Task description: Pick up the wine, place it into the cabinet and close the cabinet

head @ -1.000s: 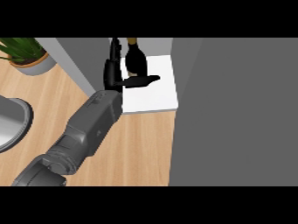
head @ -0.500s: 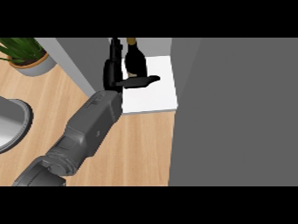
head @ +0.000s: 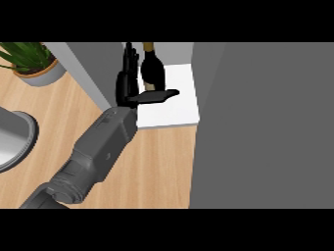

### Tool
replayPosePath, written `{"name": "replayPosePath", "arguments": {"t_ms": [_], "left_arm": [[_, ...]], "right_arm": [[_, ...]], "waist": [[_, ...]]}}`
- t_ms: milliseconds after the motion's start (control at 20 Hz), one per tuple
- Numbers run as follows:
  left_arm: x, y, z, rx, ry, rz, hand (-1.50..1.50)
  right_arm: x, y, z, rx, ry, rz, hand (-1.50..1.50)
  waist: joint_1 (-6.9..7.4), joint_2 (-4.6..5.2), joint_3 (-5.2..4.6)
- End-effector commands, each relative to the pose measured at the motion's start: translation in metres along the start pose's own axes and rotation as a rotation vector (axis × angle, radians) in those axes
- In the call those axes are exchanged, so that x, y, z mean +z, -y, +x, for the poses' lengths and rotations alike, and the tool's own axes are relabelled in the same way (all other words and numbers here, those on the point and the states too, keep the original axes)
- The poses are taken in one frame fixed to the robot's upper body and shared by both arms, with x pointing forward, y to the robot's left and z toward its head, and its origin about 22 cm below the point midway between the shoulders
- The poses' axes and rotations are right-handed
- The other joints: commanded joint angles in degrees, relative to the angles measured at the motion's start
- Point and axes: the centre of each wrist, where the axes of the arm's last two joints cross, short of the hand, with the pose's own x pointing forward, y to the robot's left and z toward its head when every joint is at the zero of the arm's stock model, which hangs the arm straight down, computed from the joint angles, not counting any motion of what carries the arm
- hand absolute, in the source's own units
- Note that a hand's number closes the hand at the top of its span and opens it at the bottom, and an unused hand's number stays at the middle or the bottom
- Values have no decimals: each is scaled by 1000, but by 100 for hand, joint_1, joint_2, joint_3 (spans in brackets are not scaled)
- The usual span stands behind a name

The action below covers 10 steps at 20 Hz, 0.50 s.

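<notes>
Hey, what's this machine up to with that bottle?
The robot's left hand is inside an open grey cabinet, its fingers straight beside a dark glass wine bottle with a tan neck. The bottle stands upright on the cabinet's white shelf, and the thumb juts out in front of it. The cabinet is not yet closed.

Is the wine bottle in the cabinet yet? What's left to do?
Done: the wine bottle stands on the white shelf inside the cabinet. Now: the left hand is open beside it, fingers straight. Left: pull the hand out and close the cabinet, which is open.
</notes>
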Motion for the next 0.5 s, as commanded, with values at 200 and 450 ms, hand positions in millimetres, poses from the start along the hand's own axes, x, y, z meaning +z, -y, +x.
{"name": "replayPosePath", "arguments": {"t_ms": [200, 450], "left_arm": [[42, 6, -12, 42, -48, -13, -150], [86, 40, -1, 35, -63, -26, -150]], "right_arm": [[20, -2, 14, 4, 8, -35, -150], [12, -5, 2, 22, 12, -58, -150]], "waist": [[237, -64, 4], [293, -69, 4]]}}
